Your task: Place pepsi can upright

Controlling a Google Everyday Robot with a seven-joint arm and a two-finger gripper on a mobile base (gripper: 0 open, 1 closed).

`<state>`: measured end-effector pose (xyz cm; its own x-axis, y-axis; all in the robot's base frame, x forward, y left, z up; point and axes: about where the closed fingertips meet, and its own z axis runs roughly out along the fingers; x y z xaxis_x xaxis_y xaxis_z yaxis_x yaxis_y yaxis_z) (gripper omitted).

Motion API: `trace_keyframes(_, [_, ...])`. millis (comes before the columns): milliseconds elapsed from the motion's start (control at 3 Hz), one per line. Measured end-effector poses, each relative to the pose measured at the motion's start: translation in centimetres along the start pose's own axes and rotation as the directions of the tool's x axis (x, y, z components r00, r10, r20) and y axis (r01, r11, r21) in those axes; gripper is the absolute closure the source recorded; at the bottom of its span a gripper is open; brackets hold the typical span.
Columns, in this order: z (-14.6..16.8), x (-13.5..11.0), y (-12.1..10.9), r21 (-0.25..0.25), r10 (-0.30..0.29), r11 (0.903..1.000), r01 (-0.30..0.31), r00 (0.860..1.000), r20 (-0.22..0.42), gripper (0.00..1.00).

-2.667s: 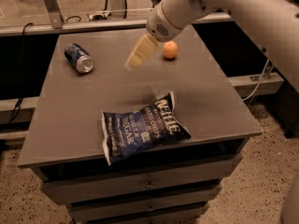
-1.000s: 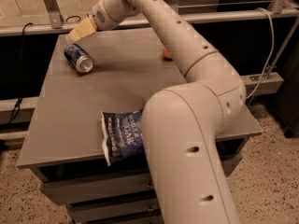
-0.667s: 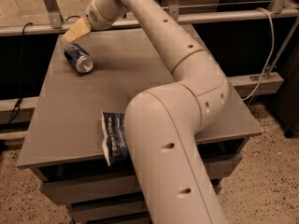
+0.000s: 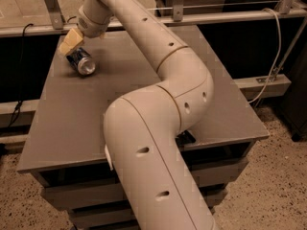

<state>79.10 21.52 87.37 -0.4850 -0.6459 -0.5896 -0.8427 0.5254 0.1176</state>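
Far left, rear of table [image 4: 62, 128]: gripper [image 4: 70, 41], tan, angled down-left, right at far end of pepsi can [image 4: 80, 63]. Spread or pressed together: spread. Touching can or just above: cannot tell. Pepsi can on its side, silver end toward camera, close to left edge near rear corner. Open tabletop in front of can down to front edge. Centre: thick beige arm [image 4: 158, 128] across table, hiding middle. Right: open strip to right edge; metal rail [image 4: 230, 16] behind.
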Motion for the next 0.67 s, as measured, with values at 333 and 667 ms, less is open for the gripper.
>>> trace_keyframes(333, [0.25,0.12,0.62,0.048,-0.018,0.9986,0.021,0.997,-0.074,0.0])
trace_keyframes(667, [0.59,0.33,0.96,0.089,-0.025,0.9954,0.037,0.99,-0.135,0.0])
